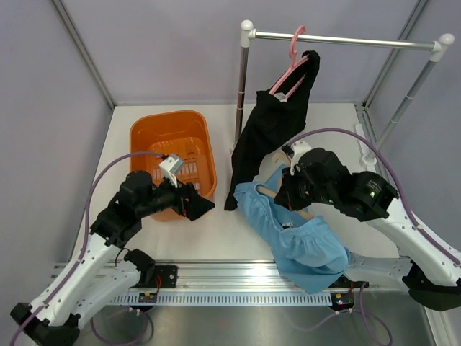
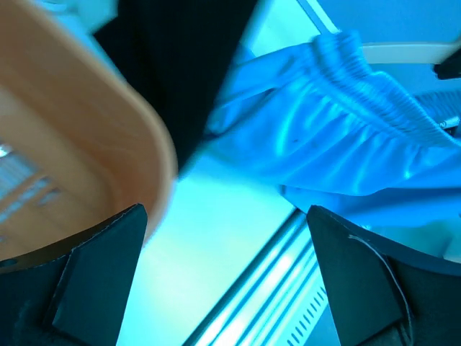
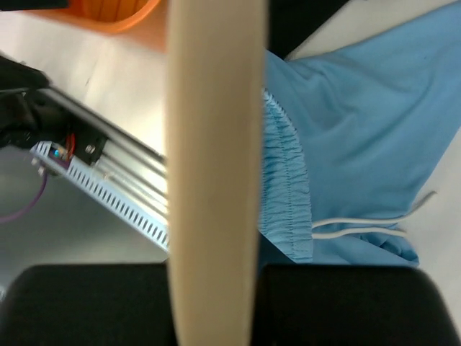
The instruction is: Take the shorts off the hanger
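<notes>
Blue shorts hanging above the white tabletop, right of centre. Lower end hanging in front of the aluminium rail at the near edge. Gathered waistband and white drawstring plain in the right wrist view.

High above the table, at the upper end of the shorts, right hand, closed tight on the wooden hanger. Pale bar upright between the two black fingers in the wrist view, crossing in front of the waistband. Bar inside the waistband or only against it: cannot tell.

Beside the front right corner of the orange basket, left hand, spread wide, nothing between the fingers. Pointed toward the shorts, apart from them, above bare tabletop.

At the back, black garment on a pink hanger, hooked over the metal clothes rail. Hem trailing down to the tabletop between basket and shorts, meeting the upper edge of the shorts only as seen in the top view.
</notes>
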